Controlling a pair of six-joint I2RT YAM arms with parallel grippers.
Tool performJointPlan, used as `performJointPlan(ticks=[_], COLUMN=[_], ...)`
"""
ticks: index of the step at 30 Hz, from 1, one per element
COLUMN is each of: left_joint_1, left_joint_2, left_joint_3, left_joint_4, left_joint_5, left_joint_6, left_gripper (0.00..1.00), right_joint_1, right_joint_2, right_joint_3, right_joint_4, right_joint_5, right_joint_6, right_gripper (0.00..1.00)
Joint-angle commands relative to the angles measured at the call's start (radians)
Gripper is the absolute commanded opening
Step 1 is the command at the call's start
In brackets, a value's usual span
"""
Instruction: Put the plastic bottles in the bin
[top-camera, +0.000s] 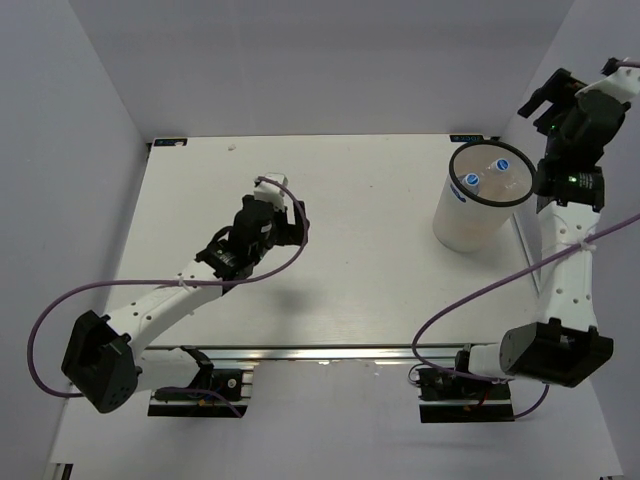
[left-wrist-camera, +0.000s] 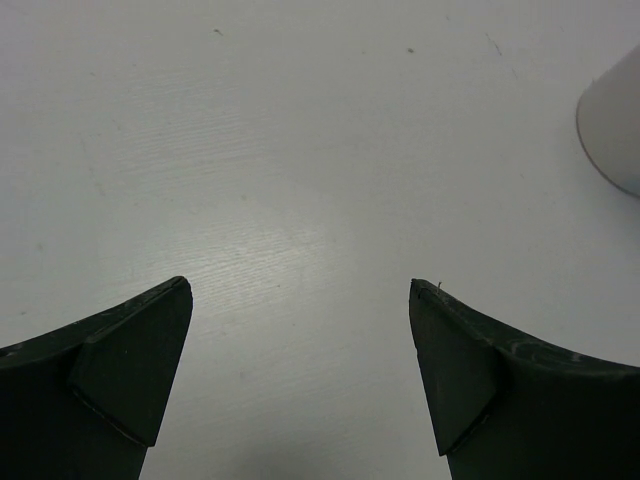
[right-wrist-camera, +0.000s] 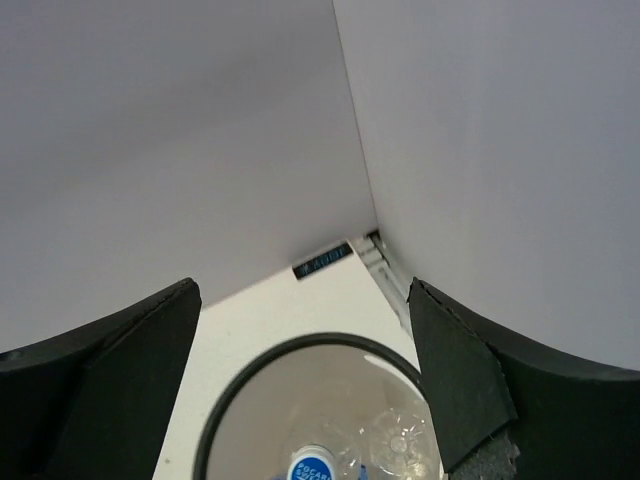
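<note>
The white bin (top-camera: 478, 215) with a thin black rim stands at the table's far right. Inside it I see clear plastic bottles with blue caps (top-camera: 471, 181). In the right wrist view the bin's rim (right-wrist-camera: 232, 392) lies below, with a blue cap (right-wrist-camera: 312, 470) and a clear bottle's base (right-wrist-camera: 398, 445) inside. My right gripper (top-camera: 548, 103) is open and empty, raised above and to the right of the bin; it also shows in the right wrist view (right-wrist-camera: 300, 300). My left gripper (top-camera: 291, 216) is open and empty over bare table; it also shows in the left wrist view (left-wrist-camera: 300, 290). The orange bottle is not visible.
White enclosure walls (top-camera: 100, 120) close in the table on the left, back and right. The bin's side shows at the right edge of the left wrist view (left-wrist-camera: 615, 130). A small black label (right-wrist-camera: 322, 262) sits at the table's far corner.
</note>
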Motion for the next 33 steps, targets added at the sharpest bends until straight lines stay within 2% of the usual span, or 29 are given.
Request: performJointPlan(ticks=[1,6,8,9,11,12,15,16,18,19,20,22,26,29,33], left_joint_1=[0.071,0.278,0.345,0.365,0.423,0.44,0.494,0.503,0.507,0.507,0.507,0.507,0.505,0.507,0.505], left_joint_2=[-0.031,0.031,0.065,0.093,0.113,0.122,0.118,0.113,0.096,0.073,0.073,0.047,-0.002,-0.03,-0.054], left_joint_3=[0.049,0.084,0.106,0.124,0.129,0.127,0.097,0.088,0.056,0.022,0.022,-0.009,-0.053,-0.066,-0.076], left_joint_4=[-0.006,-0.046,-0.1,-0.114,-0.137,-0.143,-0.148,-0.143,-0.111,-0.068,-0.068,-0.04,0.001,0.015,0.017], left_joint_5=[-0.03,0.062,0.07,0.076,0.091,0.088,0.054,0.033,0.031,0.059,0.059,0.093,0.116,0.111,0.113], left_joint_6=[-0.049,-0.162,-0.179,-0.196,-0.211,-0.234,-0.265,-0.27,-0.268,-0.268,-0.268,-0.268,-0.268,-0.267,-0.267], left_gripper=[0.98,0.98,0.98,0.98,0.98,0.98,0.98,0.98,0.98,0.98,0.98,0.98,0.98,0.98,0.98], right_joint_1=[-0.003,0.041,0.139,0.263,0.389,0.503,0.689,0.722,0.797,0.846,0.847,0.851,0.853,0.853,0.853], right_joint_2=[-0.041,-0.112,-0.171,-0.193,-0.241,-0.251,-0.3,-0.308,-0.322,-0.316,-0.316,-0.302,-0.301,-0.327,-0.356], right_joint_3=[0.062,0.03,-0.06,-0.099,-0.203,-0.237,-0.408,-0.502,-0.582,-0.698,-0.699,-0.82,-0.996,-1.041,-1.035], right_joint_4=[-0.165,-0.265,-0.251,-0.223,-0.204,-0.201,-0.157,-0.132,-0.065,0.018,0.019,0.077,0.299,0.351,0.332], right_joint_5=[0.016,-0.102,-0.098,-0.055,-0.008,0.035,0.163,0.169,0.155,0.154,0.144,0.129,0.059,0.089,0.155], right_joint_6=[-0.016,0.0,0.003,0.003,0.006,0.013,0.062,0.073,0.113,0.154,0.155,0.209,0.303,0.314,0.314], right_gripper=[0.89,0.89,0.89,0.89,0.89,0.89,0.89,0.89,0.89,0.89,0.89,0.89,0.89,0.89,0.89])
